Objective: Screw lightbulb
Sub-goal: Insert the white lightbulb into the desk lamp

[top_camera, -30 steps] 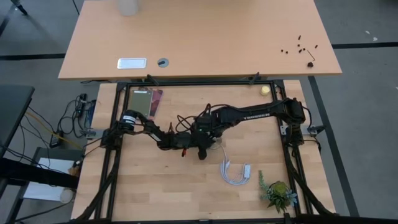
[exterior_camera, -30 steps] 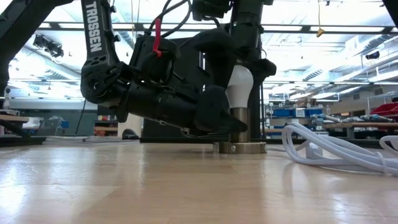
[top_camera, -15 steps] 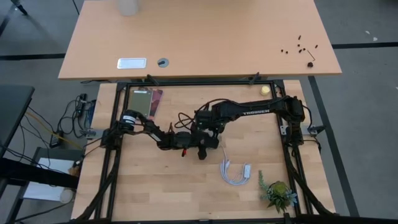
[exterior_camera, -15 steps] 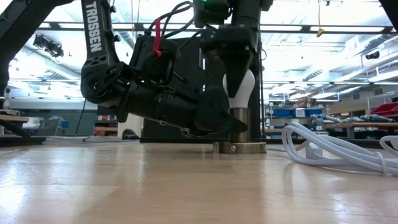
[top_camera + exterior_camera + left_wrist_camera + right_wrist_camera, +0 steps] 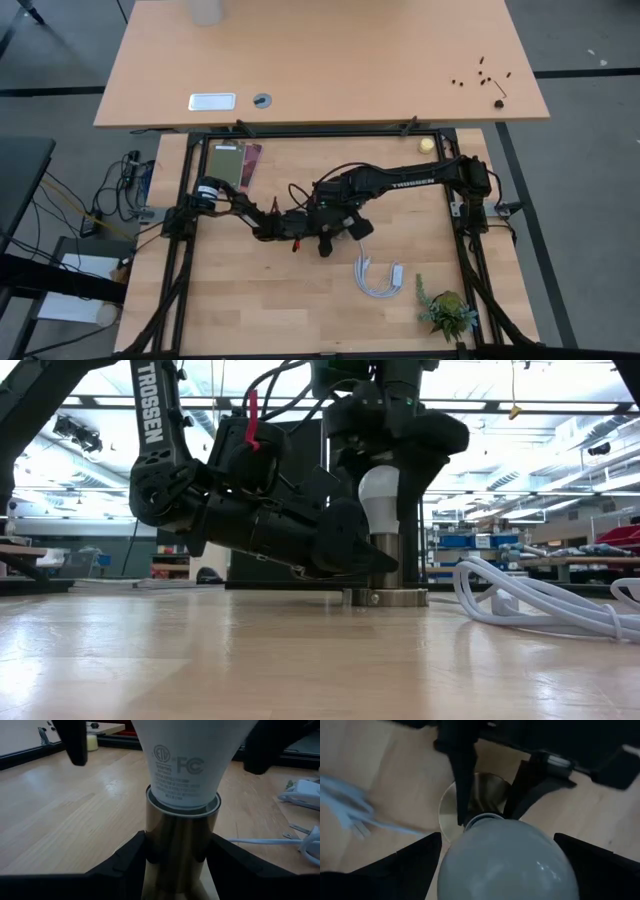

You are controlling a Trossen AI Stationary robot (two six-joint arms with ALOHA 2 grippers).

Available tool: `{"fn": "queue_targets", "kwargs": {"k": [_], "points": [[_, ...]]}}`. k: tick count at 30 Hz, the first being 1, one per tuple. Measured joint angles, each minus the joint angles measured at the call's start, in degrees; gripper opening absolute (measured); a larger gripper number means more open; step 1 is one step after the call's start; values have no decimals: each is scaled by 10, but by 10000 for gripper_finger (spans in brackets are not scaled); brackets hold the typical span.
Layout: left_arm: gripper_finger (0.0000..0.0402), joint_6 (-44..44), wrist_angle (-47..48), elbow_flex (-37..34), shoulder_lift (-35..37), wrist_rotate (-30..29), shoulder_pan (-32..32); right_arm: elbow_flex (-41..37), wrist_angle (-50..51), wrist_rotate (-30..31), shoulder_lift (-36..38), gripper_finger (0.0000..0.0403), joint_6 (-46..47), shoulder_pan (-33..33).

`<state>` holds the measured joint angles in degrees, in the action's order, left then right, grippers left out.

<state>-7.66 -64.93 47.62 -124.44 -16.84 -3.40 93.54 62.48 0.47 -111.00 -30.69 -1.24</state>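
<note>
bulb: the lightbulb (image 5: 379, 495) stands upright in the socket (image 5: 181, 842), near the middle of the table (image 5: 250, 300). its neck sits at the socket's rim.
left gripper: the left gripper (image 5: 177, 851) lies low on the table. its fingers (image 5: 127, 852) pinch the shiny socket post from both sides and hold it steady.
right gripper: the right gripper (image 5: 498, 862) hangs right over the bulb. its fingers (image 5: 412, 862) are spread wide, one on each side of the white top, and do not squeeze it.
cable: a white cable (image 5: 545, 600) lies just beside the socket.
done: the bulb looks seated in the socket.
left to do: i cannot tell if it is tight. it may need more turns. then both grippers must let go.
</note>
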Motion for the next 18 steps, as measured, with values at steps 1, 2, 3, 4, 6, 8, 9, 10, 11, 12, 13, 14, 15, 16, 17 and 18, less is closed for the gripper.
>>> {"fn": "queue_targets", "kwargs": {"k": [1, 2, 3, 4, 6, 8, 9, 10, 11, 12, 13, 14, 15, 16, 17, 18], "points": [[187, 0, 0, 0, 0, 0, 0, 0, 0, 0, 0, 392, -22, 0], [187, 0, 0, 0, 0, 0, 0, 0, 0, 1, 0, 392, -42, 1], [187, 0, 0, 0, 0, -1, 0, 0, 0, 1, 0, 391, -61, 2], [187, 0, 0, 0, 0, -1, 0, 0, 0, 1, 0, 391, -79, 3], [187, 1, 0, 0, 0, -1, 0, 0, -1, 1, 0, 391, -115, 5], [187, 1, 0, 0, 0, -2, 0, 0, -3, 1, 0, 391, -154, 6], [187, 1, 0, 0, 0, -3, 0, 0, -4, 1, 0, 391, -173, 7], [187, 1, -1, 0, 0, -3, 0, 0, -4, 1, 0, 391, -191, 8], [187, 1, -1, 0, 0, -3, 0, 0, -5, 2, 0, 391, -206, 8], [187, 1, -1, 0, 0, -3, 0, 0, -8, 1, 0, 391, -220, 10], [187, 1, -1, 0, 0, -3, 0, 0, -12, 1, 0, 391, -233, 11], [187, 1, -1, 1, 0, -3, 0, 0, -14, 0, 0, 391, -242, 13], [187, 1, -1, 1, 0, -3, 0, 0, -14, -2, -1, 390, -252, 13], [187, 0, -1, 1, 0, -3, 0, 0, -14, -3, -2, 388, -259, 13], [187, 0, -2, 1, 0, -3, 0, 0, -12, -3, -3, 384, -263, 13], [187, 0, -2, 1, 0, -3, 0, -4, -17, -4, -3, 379, -266, 13]]}}
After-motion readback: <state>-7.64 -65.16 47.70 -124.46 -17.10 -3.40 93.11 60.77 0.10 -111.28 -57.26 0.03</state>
